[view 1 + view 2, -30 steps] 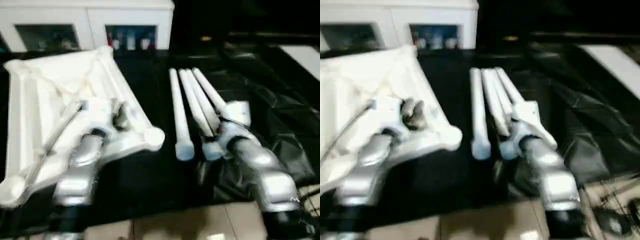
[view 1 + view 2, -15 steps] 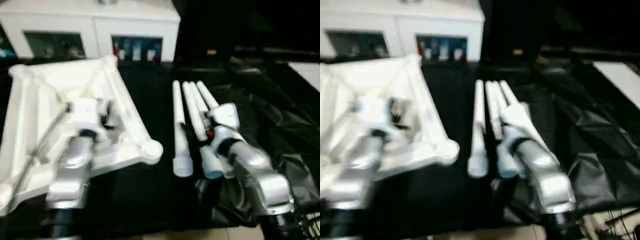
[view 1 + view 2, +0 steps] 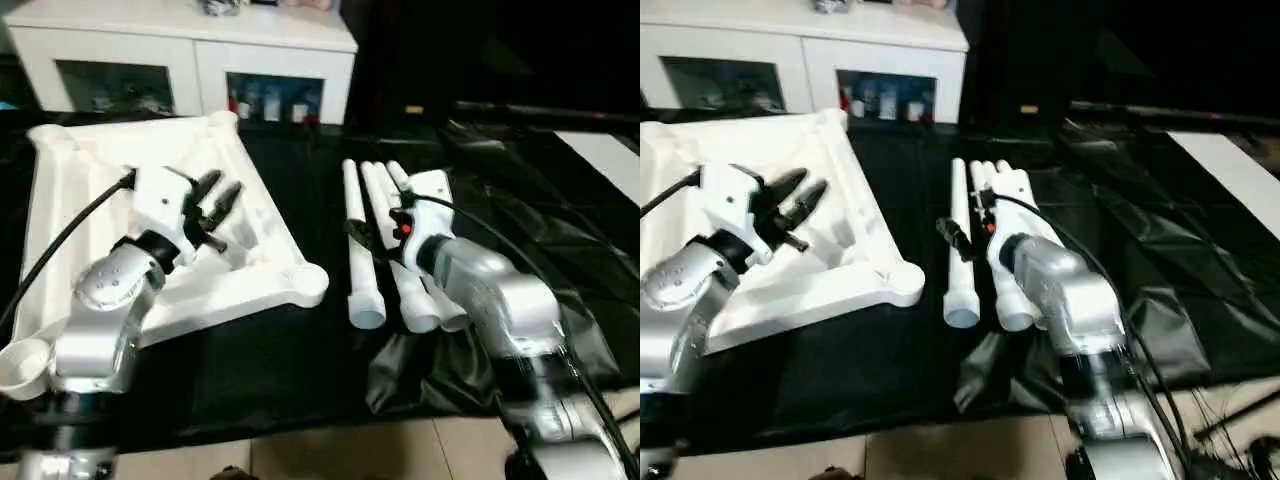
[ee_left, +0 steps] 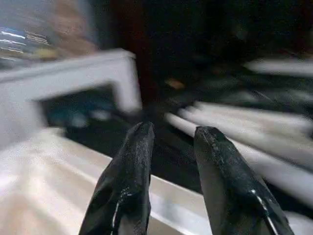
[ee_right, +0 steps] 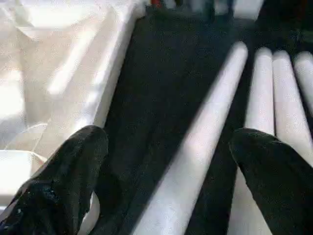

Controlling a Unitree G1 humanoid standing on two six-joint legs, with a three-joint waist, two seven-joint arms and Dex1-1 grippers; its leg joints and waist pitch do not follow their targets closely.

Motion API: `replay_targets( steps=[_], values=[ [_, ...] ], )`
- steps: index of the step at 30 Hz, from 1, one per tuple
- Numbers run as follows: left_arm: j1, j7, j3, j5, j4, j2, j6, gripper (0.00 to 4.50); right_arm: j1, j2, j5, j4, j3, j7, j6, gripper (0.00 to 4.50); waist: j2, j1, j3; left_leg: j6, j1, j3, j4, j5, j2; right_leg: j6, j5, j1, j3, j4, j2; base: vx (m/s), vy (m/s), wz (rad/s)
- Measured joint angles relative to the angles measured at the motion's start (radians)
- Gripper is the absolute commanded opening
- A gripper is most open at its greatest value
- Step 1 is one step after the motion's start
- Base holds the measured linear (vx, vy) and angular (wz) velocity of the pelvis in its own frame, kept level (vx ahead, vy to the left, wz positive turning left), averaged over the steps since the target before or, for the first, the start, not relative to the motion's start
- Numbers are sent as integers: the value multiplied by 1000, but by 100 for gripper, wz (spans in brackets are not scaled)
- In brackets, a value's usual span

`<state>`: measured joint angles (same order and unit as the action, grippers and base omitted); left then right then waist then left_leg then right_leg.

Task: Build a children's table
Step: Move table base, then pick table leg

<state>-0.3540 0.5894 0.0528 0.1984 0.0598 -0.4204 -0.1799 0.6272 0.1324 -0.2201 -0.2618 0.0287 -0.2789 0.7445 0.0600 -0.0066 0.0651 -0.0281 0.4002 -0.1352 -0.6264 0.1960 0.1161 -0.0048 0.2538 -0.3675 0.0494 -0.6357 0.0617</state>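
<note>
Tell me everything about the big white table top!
The table top is a big white rectangle that looks like plastic. It lies upside down on the black sheet, so its raised ribs face up. Round sockets sit at its corners, like the one nearest the legs, and no leg is in them yet. The legs lie apart from it, to its right. The left pincer hangs over its ribs; I cannot tell if it touches.
</note>
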Motion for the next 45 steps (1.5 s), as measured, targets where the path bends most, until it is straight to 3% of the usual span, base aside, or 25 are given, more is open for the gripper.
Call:
replay_targets(
  steps=[2, 5, 7, 11, 14, 21, 29, 33, 45],
  values=[
    [-10, 94, -40, 8, 2, -33, -33, 161, 82, -2, 20, -116, -1, 29, 6, 443, 0, 1, 0, -7, 7, -4, 0, -4, 0, -7, -16, -10, 0, 2, 3, 0, 0, 0],
    [-10, 216, -93, 45, -6, -71, -96, 161, 164, -4, 40, -252, -2, 65, -3, 443, 8, 8, 1, -9, 5, -21, 1, -6, 2, 2, -43, -16, 0, 2, 15, 0, 0, 0],
    [-10, 296, -132, 71, -40, -128, -144, 161, 218, -8, 43, -357, -6, 94, 6, 443, 10, 12, 1, -9, 6, -24, 1, -6, 6, 3, -44, -18, 2, 1, 15, 0, 0, 0],
    [-9, 387, -160, 105, -100, -188, -199, 161, 265, -30, 44, -456, -30, 114, 27, 443, 10, 13, 1, -9, 4, -40, 2, -7, 18, -2, -49, -20, 4, -2, 14, 14, -6, -1],
    [-9, 433, -177, 122, -125, -209, -228, 161, 284, -43, 36, -503, -42, 115, 44, 443, 10, 16, 1, 6, 4, -44, 7, -16, 23, 3, -43, -24, 4, -3, 10, 60, -22, -4],
    [-10, 506, -190, 156, -165, -240, -284, 161, 381, -52, 11, -656, -84, 67, 44, 443, 10, 13, 1, 6, 4, -49, 8, -16, 32, -1, -41, -27, 1, -4, 0, 14, -4, -1],
    [-10, 518, -207, 162, -178, -250, -317, 161, 399, -57, 24, -701, -83, 82, 15, 443, 10, 20, 1, -4, 1, -59, 8, -22, 43, -4, -44, -32, 0, -12, -3, 0, 0, 0],
    [-10, 517, -207, 162, -198, -248, -323, 161, 459, -50, 38, -714, -70, 66, 17, 443, 3, 19, 6, -5, 1, -62, 8, -22, 44, -8, -47, -35, -2, -12, -3, 0, 0, 0],
    [-19, 526, -207, 161, -191, -258, -324, 161, 519, -80, 30, -753, -78, 16, -7, 443, 5, 20, 4, -5, 2, -65, 8, -22, 47, -7, -47, -37, -3, -10, -5, 0, 0, 0]
  ],
)
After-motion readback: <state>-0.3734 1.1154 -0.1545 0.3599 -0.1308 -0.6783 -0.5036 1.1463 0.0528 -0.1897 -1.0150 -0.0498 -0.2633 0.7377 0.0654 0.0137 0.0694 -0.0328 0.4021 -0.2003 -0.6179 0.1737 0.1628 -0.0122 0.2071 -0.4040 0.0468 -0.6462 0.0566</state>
